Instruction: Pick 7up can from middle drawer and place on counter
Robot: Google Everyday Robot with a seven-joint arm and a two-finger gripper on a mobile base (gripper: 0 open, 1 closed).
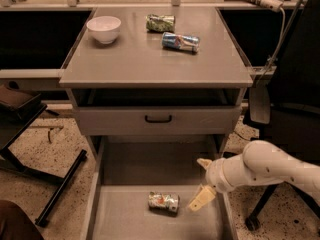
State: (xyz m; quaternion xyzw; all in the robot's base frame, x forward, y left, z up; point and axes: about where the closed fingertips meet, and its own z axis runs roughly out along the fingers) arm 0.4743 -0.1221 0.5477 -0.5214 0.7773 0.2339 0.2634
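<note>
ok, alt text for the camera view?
The arm's open tool hangs over the pulled-out middle drawer, just right of the 7up can lying on its floor. On the counter: a white bowl, a green can and a blue can, both lying down.

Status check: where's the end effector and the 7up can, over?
End effector open, low in middle drawer, just right of 7up can, not touching. Can lying on its side on drawer floor. Nothing between them.

Loads on counter [135,64] and middle drawer [125,219].
Counter is carrying bowl [104,29], green can [160,23], blue-silver-red can [180,42]; drawer floor is carrying 7up can [163,202], gripper [203,180] hanging just beside it, seemingly spread.
</note>
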